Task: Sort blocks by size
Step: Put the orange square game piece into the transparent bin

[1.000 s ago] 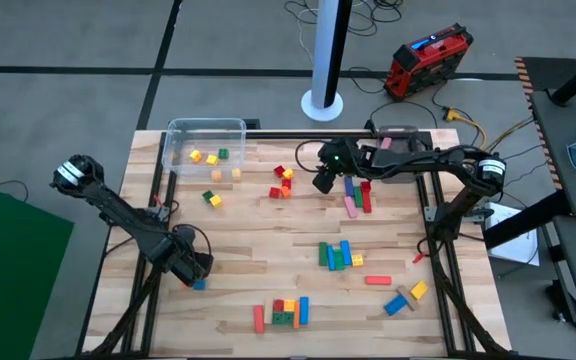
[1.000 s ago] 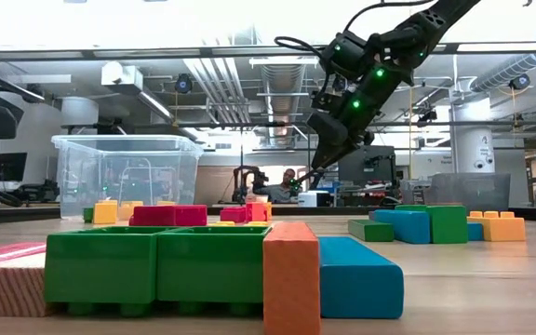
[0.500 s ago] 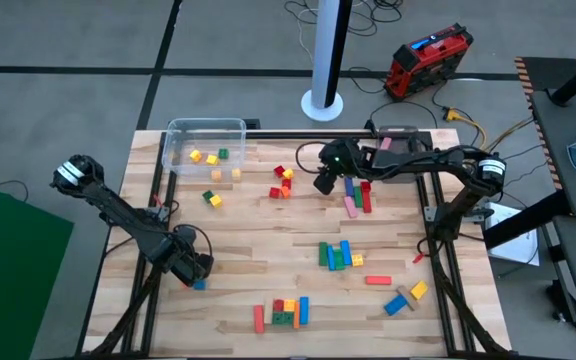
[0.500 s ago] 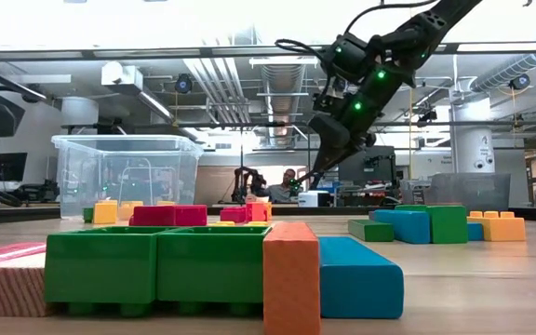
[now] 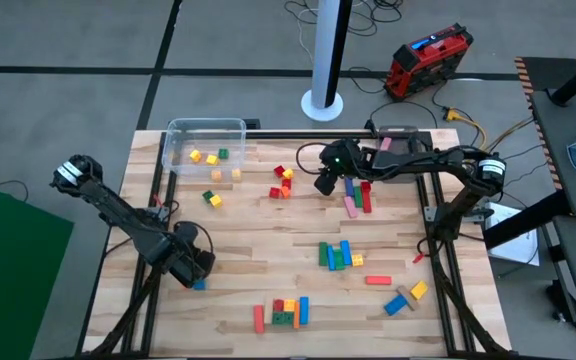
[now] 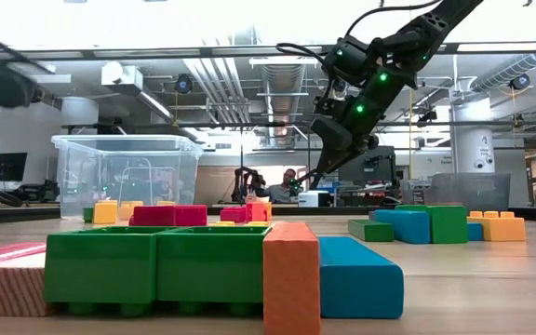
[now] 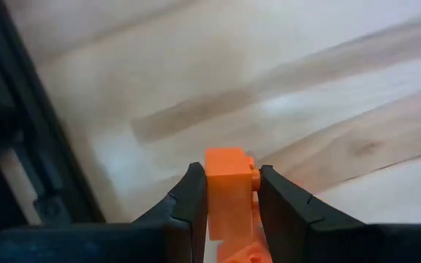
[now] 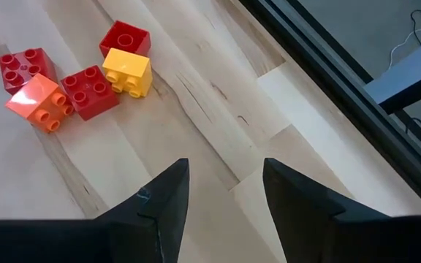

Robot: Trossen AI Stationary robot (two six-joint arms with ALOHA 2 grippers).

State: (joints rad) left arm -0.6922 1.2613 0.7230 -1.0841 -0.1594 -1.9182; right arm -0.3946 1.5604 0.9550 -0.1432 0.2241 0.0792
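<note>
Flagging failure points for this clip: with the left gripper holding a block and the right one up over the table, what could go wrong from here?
The left gripper pinches the orange block only near its fingertips, so it might slip or twist in transit. A blue block lies right beside that gripper and could get nudged. The right gripper, open, hangs near the red and yellow cluster; descending carelessly might scatter those tightly packed cubes.
</note>
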